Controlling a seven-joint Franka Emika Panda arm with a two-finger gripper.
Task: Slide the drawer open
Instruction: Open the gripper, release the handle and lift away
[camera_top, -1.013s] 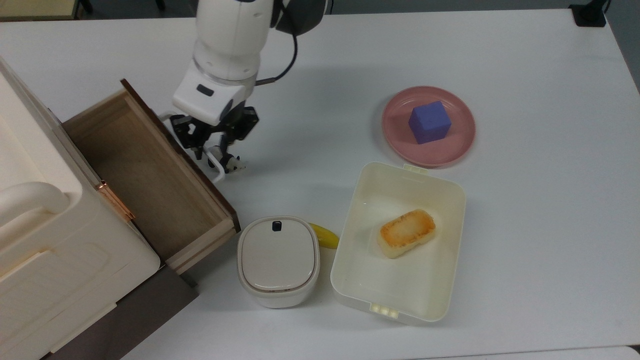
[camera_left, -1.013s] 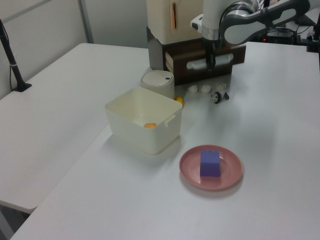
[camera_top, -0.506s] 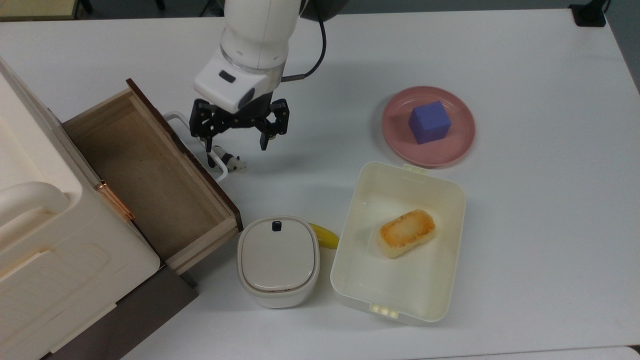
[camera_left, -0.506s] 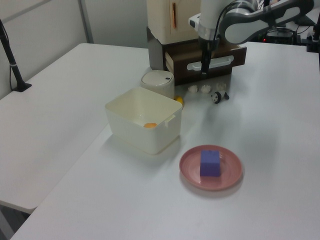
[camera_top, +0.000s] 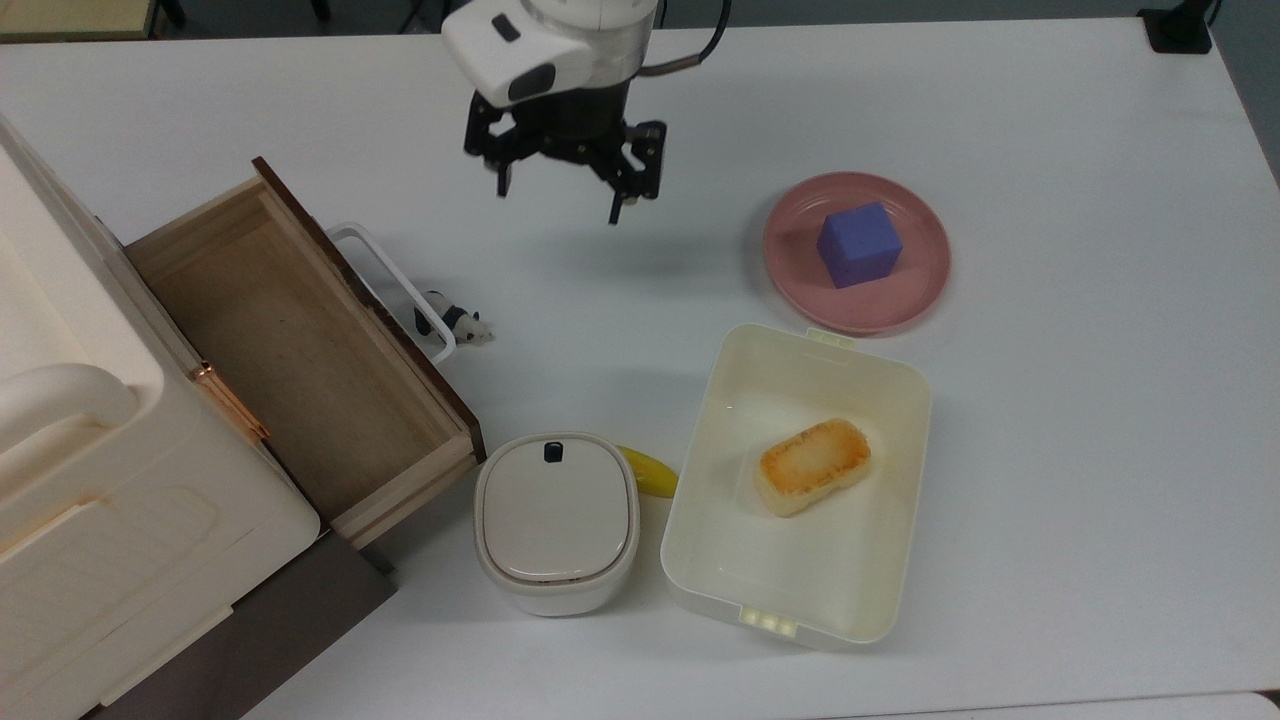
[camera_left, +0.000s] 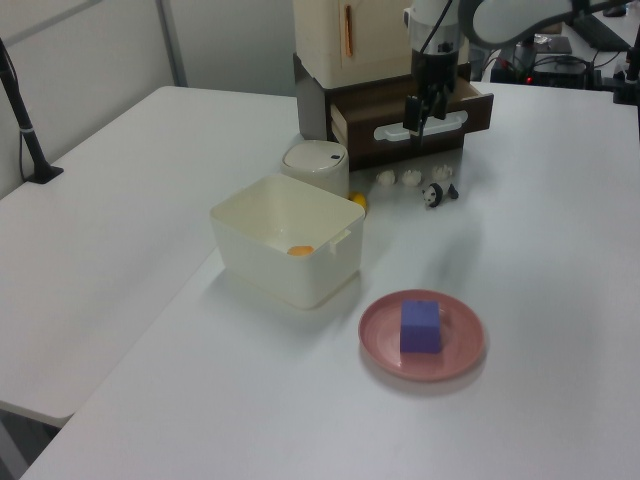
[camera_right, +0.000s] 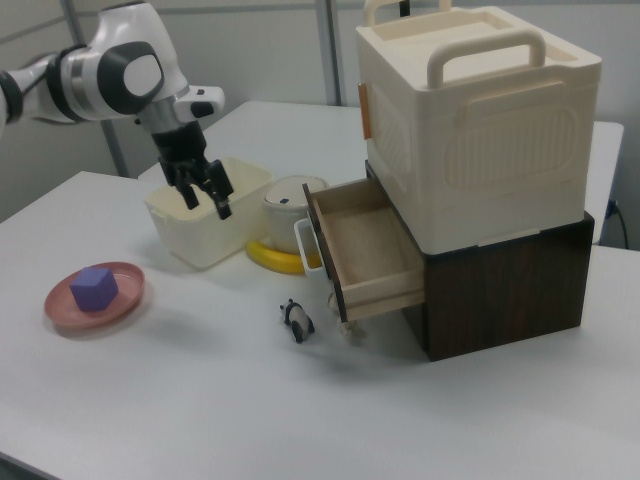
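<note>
The drawer (camera_top: 300, 350) is seen pulled out of its dark cabinet at the tabletop's (camera_top: 1050, 480) left edge in the top view, showing bare light wood inside, a dark brown front and a white loop handle (camera_top: 390, 290). The gripper (camera_top: 556, 203) is held above the tabletop, well apart from the handle, fingers spread on nothing. No writing can be read.
</note>
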